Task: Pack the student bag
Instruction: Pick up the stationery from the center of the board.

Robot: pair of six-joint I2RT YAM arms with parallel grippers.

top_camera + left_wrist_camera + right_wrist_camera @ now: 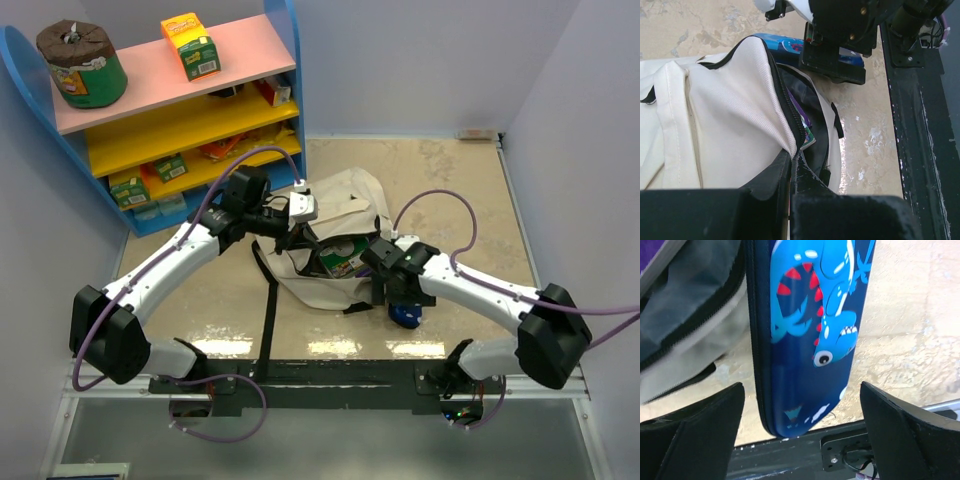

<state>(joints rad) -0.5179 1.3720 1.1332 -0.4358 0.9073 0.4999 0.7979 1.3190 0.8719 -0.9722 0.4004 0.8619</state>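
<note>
The beige student bag (345,205) lies mid-table with its mouth open, and a green book (343,258) shows inside. My left gripper (298,238) is shut on the bag's black-zippered rim (791,150) and holds the opening up. Book corners (808,134) show against the dark lining. A glossy blue pencil case with a dinosaur print (810,330) lies beside the bag, near the front rail. My right gripper (802,410) is open and straddles the case's end. Its fingers (705,425) stand clear of both sides. The case also shows in the top view (405,316) and in the left wrist view (782,44).
A blue shelf unit (180,120) with pink and yellow boards holds boxes and a roll at the back left. A black bag strap (268,320) trails to the black front rail (330,375). White walls close in the right and back sides.
</note>
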